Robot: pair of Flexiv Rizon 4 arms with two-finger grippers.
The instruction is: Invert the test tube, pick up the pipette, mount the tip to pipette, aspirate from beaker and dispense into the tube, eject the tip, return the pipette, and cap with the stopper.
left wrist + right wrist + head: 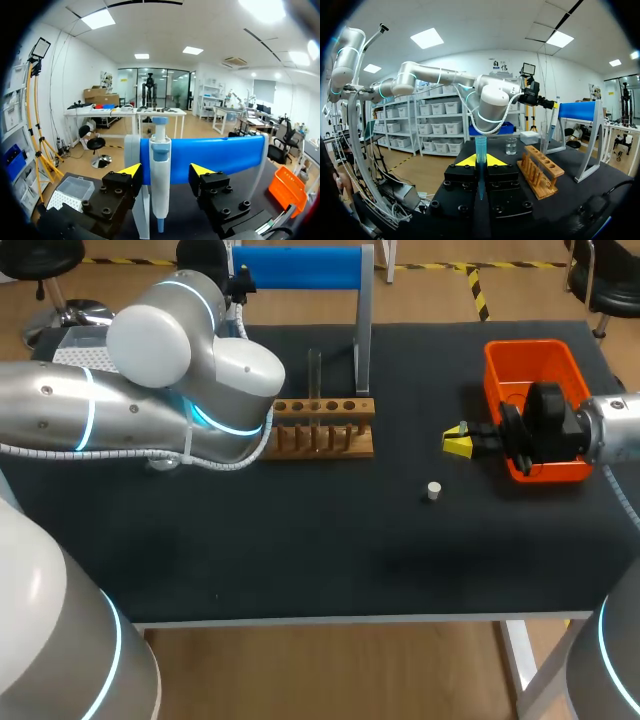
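Observation:
A white pipette [160, 180] with a blue top hangs on the blue bar of its stand [220, 152]. My left gripper [163, 172] is open, one finger on each side of the pipette with small gaps. In the head view the left arm partly hides that gripper. My right gripper [458, 443] hovers right of the table's middle, shut on a blue translucent pipette tip [480, 165] held wide end up. A clear test tube [314, 375] stands upright in the wooden rack [322, 428]. The small white stopper [433, 491] lies on the mat. A glass beaker [511, 146] stands left of the rack.
An orange bin [530, 370] sits at the right rear, partly behind my right wrist. A clear tip box [72, 192] rests at the table's far left corner. The stand's grey upright [362, 330] rises just behind the rack.

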